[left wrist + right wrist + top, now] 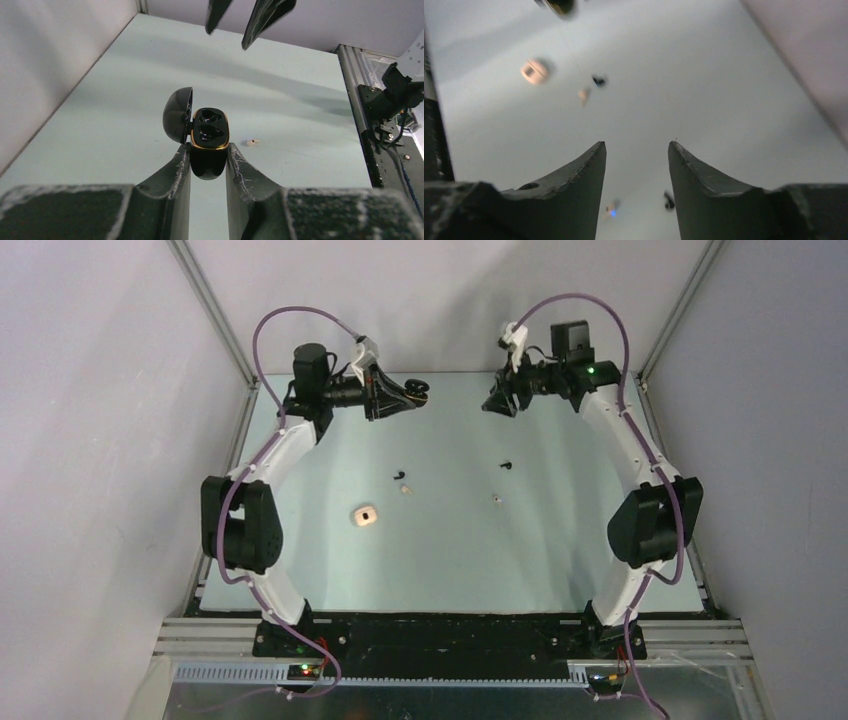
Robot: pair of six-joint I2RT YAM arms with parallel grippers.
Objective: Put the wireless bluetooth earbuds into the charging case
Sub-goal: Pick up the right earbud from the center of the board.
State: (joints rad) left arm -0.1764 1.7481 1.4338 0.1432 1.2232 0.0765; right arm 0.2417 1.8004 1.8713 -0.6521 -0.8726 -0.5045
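Observation:
My left gripper (408,398) is raised at the back left, shut on an open black charging case (209,142) with a gold rim; its lid (178,115) hangs to the left and both wells look empty. My right gripper (498,402) is open and empty, raised at the back right. Two black earbuds (401,476) (506,465) and two cream earbuds (406,490) (496,498) lie on the table. In the right wrist view, a cream bud (613,210) and a black bud (668,200) show below the open fingers (584,165).
A small cream case (364,515) lies on the pale green table (450,560), left of centre; it also shows in the right wrist view (535,71). White walls close in the back and sides. A metal frame rail (360,110) runs along the table edge.

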